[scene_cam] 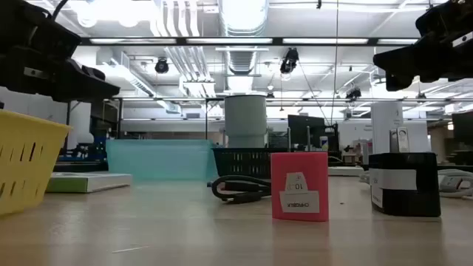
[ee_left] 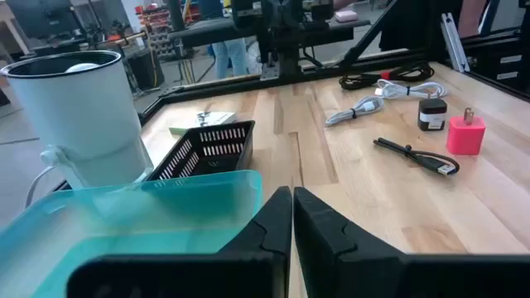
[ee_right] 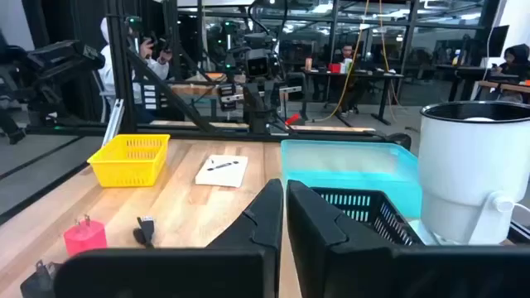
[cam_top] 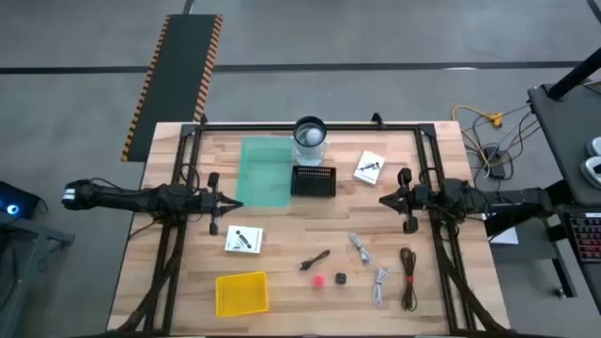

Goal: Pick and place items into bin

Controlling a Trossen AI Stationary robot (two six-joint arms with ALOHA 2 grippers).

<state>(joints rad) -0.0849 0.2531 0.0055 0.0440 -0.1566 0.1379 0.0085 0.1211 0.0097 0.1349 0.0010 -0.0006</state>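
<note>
Both grippers hover shut above the table and hold nothing: my left gripper (cam_top: pixel 237 204) (ee_left: pixel 292 199) over the left middle, my right gripper (cam_top: pixel 383 199) (ee_right: pixel 284 189) over the right middle. The loose items lie flat on the wood. One white card (cam_top: pixel 244 240) is near the left gripper, another (cam_top: pixel 369 167) lies at the far right. Toward the near edge are a black cable (cam_top: pixel 316 260), a small red block (cam_top: pixel 319 280) (scene_cam: pixel 299 186), a black cube (cam_top: pixel 340 279) (scene_cam: pixel 403 183), a grey cable (cam_top: pixel 360 247), a white cable (cam_top: pixel 379 284) and a brown cable (cam_top: pixel 408 277).
A yellow bin (cam_top: pixel 241 293) stands at the near left. A teal bin (cam_top: pixel 267 172), a black mesh basket (cam_top: pixel 314 181) and a white cylinder (cam_top: pixel 310 139) stand at the far middle. Black frame rails (cam_top: pixel 178 235) run along the table's sides. A person shows in the room beyond (ee_right: pixel 112 50).
</note>
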